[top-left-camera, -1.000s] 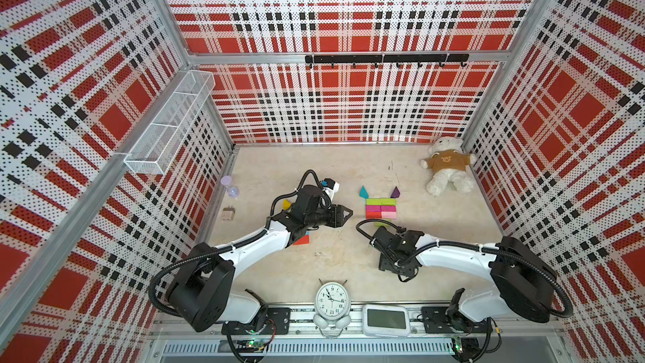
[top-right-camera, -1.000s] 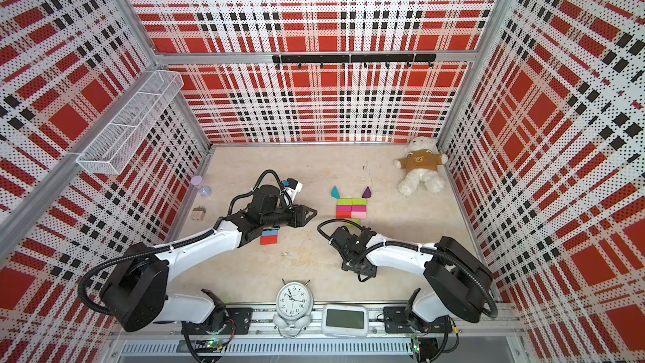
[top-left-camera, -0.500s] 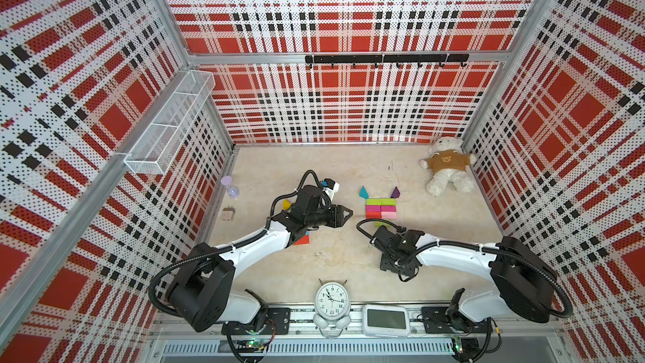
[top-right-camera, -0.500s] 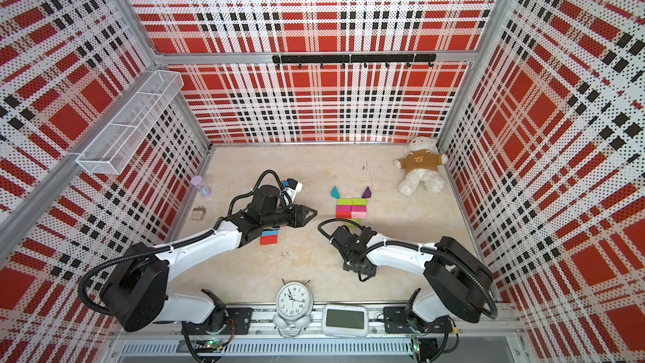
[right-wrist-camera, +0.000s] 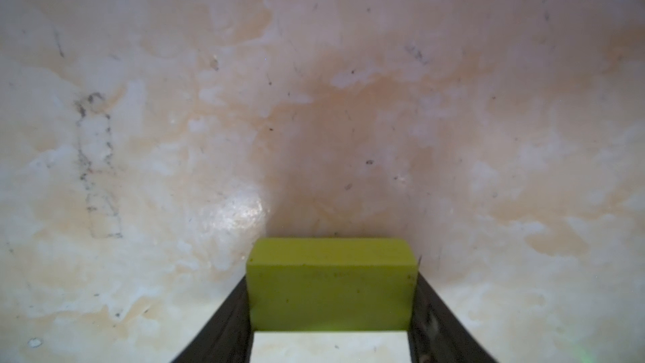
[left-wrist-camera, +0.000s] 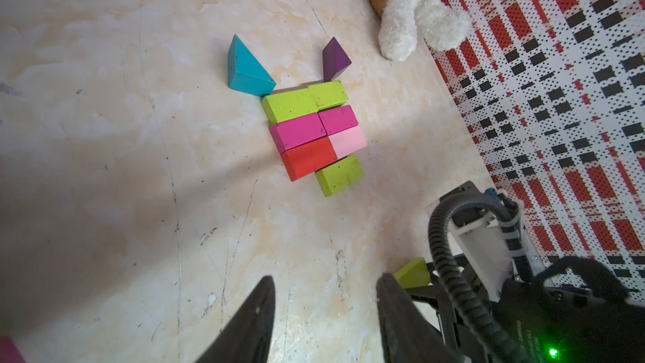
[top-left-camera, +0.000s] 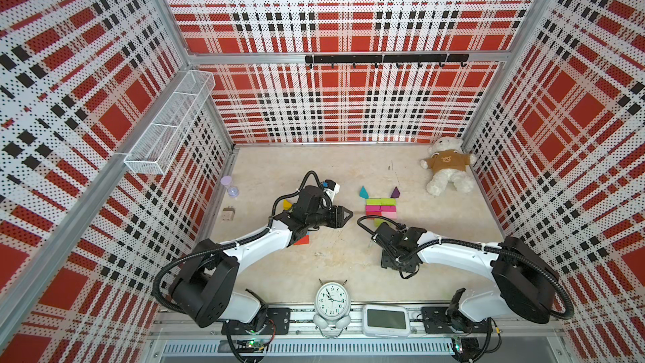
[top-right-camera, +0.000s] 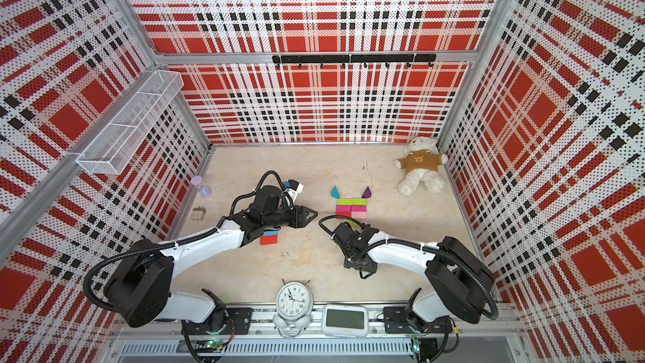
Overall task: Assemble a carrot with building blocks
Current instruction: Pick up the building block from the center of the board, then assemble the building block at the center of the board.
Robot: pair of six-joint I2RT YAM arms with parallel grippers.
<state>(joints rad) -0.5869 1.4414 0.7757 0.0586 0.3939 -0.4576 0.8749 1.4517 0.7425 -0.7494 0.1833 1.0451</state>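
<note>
The right gripper (right-wrist-camera: 331, 274) pinches a lime block (right-wrist-camera: 331, 291) between both jaws over the table (right-wrist-camera: 314, 99). Beside it, the left gripper (left-wrist-camera: 325, 275) hovers with jaws spread and nothing between them. Beyond lie the assembled blocks (left-wrist-camera: 314, 134) in lime, magenta, red and pink rows. A teal wedge (left-wrist-camera: 246, 68) and a purple wedge (left-wrist-camera: 335, 59) sit just beside the far lime row.

Both top views are bright, even and sharp; the red plaid walls (top-left-camera: 87, 99) bow at the edges. Left wrist view: a broad soft shadow crosses the pale marbled desk (left-wrist-camera: 104, 176). Right wrist view: the near lime wooden block (right-wrist-camera: 331, 284) is blurred, a glare patch beside it.
</note>
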